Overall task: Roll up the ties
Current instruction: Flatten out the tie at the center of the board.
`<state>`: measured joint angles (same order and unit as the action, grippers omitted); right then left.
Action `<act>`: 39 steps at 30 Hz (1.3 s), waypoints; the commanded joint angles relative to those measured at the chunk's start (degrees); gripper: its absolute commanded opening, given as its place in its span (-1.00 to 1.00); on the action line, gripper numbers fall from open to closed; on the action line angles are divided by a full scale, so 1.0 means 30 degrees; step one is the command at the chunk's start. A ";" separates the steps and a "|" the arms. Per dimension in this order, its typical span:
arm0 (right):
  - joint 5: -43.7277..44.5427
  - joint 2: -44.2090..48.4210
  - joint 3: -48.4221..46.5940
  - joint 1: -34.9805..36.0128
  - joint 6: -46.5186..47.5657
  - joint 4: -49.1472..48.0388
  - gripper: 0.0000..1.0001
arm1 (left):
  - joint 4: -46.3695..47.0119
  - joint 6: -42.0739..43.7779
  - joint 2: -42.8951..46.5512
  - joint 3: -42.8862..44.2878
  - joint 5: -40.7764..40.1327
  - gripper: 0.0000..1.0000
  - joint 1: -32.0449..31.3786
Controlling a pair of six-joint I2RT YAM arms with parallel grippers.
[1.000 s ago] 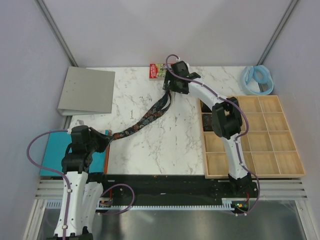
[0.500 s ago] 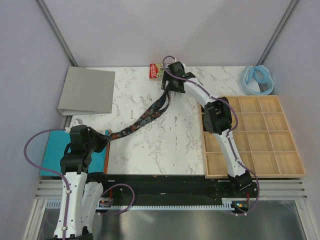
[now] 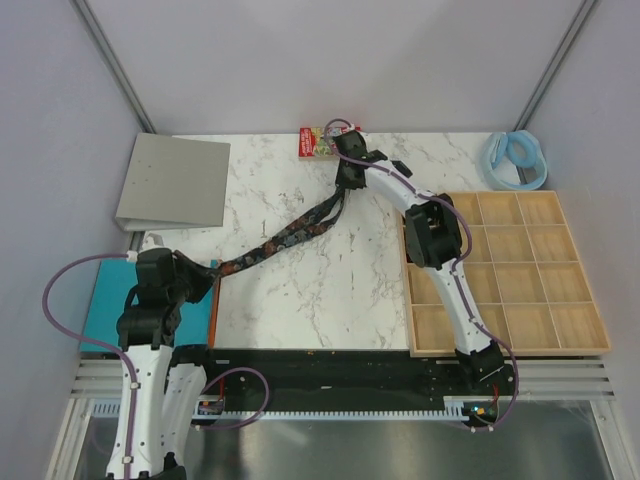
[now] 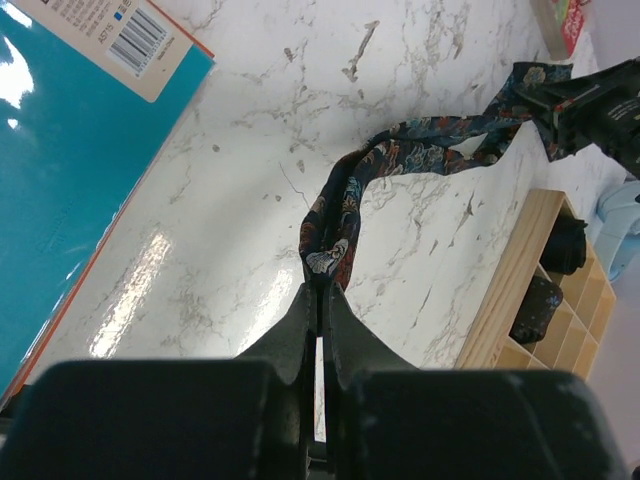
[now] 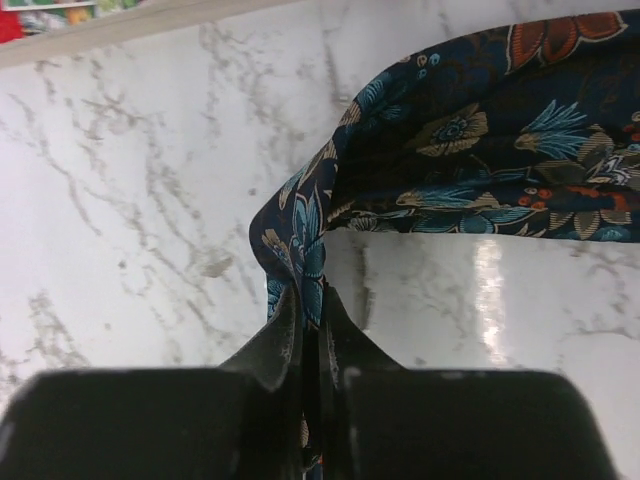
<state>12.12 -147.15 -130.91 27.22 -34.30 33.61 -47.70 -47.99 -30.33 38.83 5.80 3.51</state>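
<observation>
A dark floral tie (image 3: 285, 235) stretches diagonally over the marble table between my two grippers. My left gripper (image 3: 213, 272) is shut on its near end at the table's left edge; the left wrist view shows the fabric (image 4: 400, 160) pinched at the fingertips of the left gripper (image 4: 320, 290). My right gripper (image 3: 345, 188) is shut on the far end near the back; in the right wrist view a fold of the tie (image 5: 480, 170) is clamped in the right gripper (image 5: 310, 300). Two dark rolled ties (image 4: 565, 245) (image 4: 535, 305) sit in the wooden tray's compartments.
A wooden compartment tray (image 3: 520, 280) fills the right side. A grey binder (image 3: 175, 180) lies at the back left and a teal book (image 3: 105, 305) by the left arm. A red flat box (image 3: 317, 142) sits at the back edge, a pale blue ring (image 3: 515, 158) at the back right.
My right gripper has shut on the tie's far end, having been open before, and shifted a little. The left gripper has kept its hold.
</observation>
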 commanded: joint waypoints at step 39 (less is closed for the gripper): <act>0.2233 0.1553 -0.3766 -0.1662 0.5371 0.5208 0.96 | 0.5119 0.0177 -0.7235 -0.1957 0.3133 -0.71 0.0090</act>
<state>25.47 -149.64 -142.91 21.93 -15.86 57.21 -36.01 -47.97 -52.01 33.32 13.74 3.51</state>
